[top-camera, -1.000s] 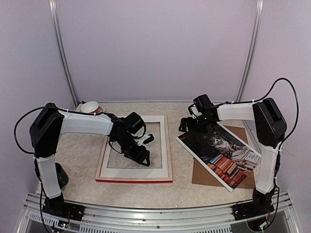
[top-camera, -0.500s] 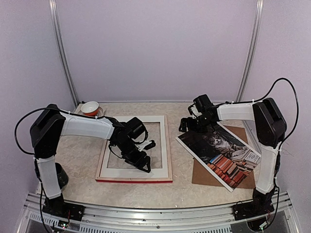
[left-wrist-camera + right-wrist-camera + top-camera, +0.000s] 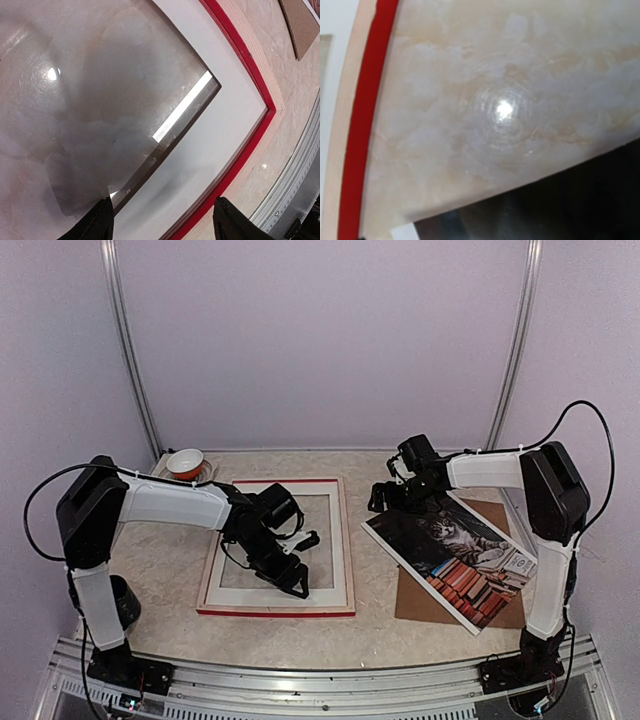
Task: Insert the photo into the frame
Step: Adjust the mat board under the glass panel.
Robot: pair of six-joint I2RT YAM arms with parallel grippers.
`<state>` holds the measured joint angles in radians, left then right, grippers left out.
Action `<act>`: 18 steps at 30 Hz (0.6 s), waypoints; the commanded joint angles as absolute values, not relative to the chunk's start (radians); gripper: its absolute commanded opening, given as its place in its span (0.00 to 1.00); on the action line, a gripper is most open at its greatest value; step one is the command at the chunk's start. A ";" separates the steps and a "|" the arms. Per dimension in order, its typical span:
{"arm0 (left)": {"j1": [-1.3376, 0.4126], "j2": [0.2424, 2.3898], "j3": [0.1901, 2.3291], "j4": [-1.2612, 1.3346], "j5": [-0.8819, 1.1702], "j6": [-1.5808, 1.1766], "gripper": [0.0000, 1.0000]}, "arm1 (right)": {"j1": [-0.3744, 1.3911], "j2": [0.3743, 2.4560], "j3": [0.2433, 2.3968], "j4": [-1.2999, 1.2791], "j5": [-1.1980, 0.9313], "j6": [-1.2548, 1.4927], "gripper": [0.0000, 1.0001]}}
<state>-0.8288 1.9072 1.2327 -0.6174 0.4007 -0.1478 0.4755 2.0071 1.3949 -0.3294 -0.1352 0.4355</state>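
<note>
The left arm stretches from its shoulder low across the frame (image 3: 340, 550), elbow bent, wrist tipped down so the left gripper (image 3: 166, 222) hangs over the near inner edge of the frame's opening. Its black fingertips (image 3: 102, 222) stand well apart with nothing clamped between them. The right arm reaches out level; the right gripper (image 3: 384, 498) is splayed wide just right of the frame, at the far corner of the photo (image 3: 455, 555).

The frame lies flat, pale side up, with a glossy red rim and a reflective pane inside. The cat print lies face up to its right, skewed, over a brown backing board (image 3: 415, 600) on the marbled beige table (image 3: 170, 560).

Since a second ago the left gripper has slid toward the frame's near rail, and a red strip now shows along the frame's far edge; the right arm has stayed put
</note>
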 commanded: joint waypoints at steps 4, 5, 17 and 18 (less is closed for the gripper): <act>-0.840 1.871 1.209 -0.649 0.382 -0.145 0.67 | 0.471 1.987 1.399 -0.328 -0.137 0.436 0.99; -0.841 1.871 1.210 -0.646 0.374 -0.147 0.68 | 0.471 1.987 1.399 -0.329 -0.138 0.437 0.99; -0.727 1.767 1.270 -0.522 0.271 -0.252 0.75 | 0.469 1.965 1.415 -0.367 -0.094 0.409 0.99; -0.713 1.751 1.268 -0.507 0.263 -0.262 0.77 | 0.469 1.961 1.416 -0.371 -0.088 0.407 0.99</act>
